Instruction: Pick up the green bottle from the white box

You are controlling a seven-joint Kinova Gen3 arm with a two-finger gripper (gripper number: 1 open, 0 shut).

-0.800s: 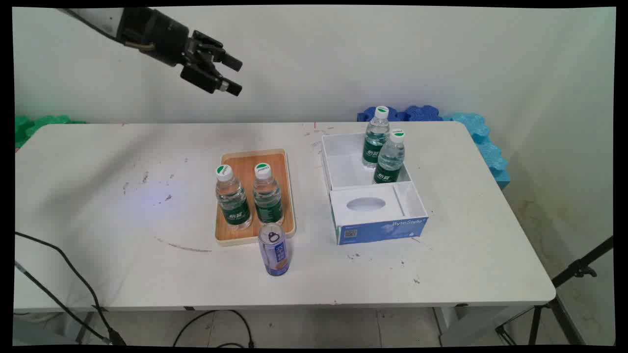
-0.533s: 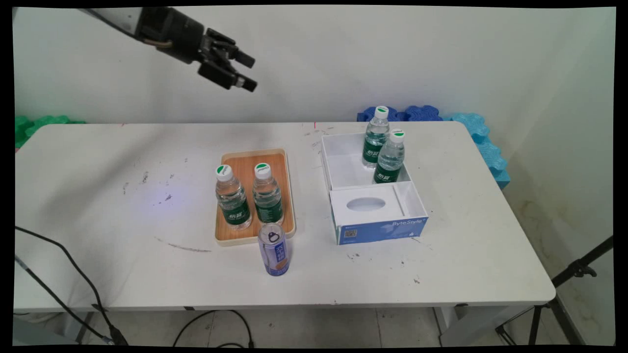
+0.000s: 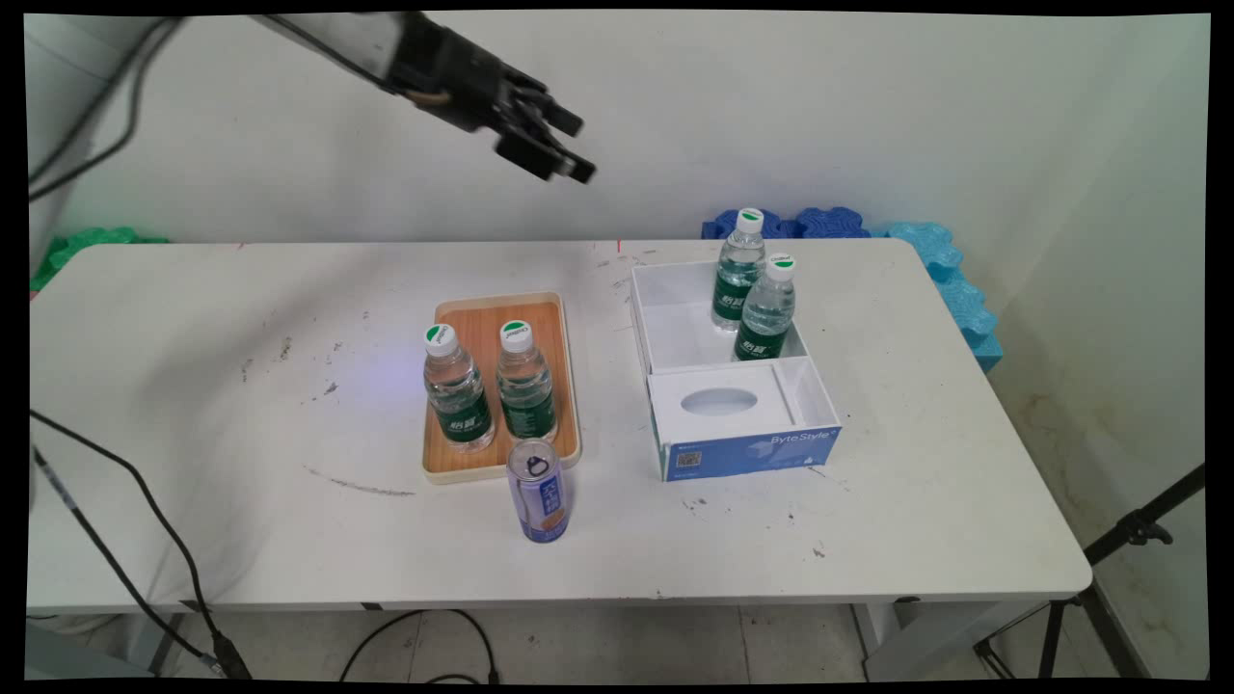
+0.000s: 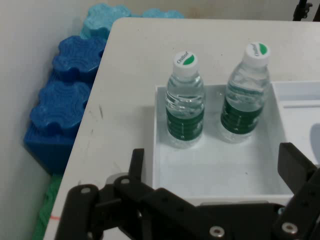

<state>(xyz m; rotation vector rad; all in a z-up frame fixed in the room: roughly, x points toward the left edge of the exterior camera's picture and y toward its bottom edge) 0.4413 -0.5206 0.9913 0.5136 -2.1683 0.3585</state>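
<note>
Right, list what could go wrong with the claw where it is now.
1. The claw, open and high above the table, looks at two bottles standing close together in the white box; reaching for one could knock over the other.
2. The box wall could catch a finger.

Hand (image 3: 567, 146) has travelled right along the far wall, high above the tabletop (image 3: 193, 405), from over its far-left part to nearer the far middle. Hand's camera now faces the two bottles (image 4: 185, 100) in the white box (image 4: 215, 172). Fingers spread, nothing held.
</note>
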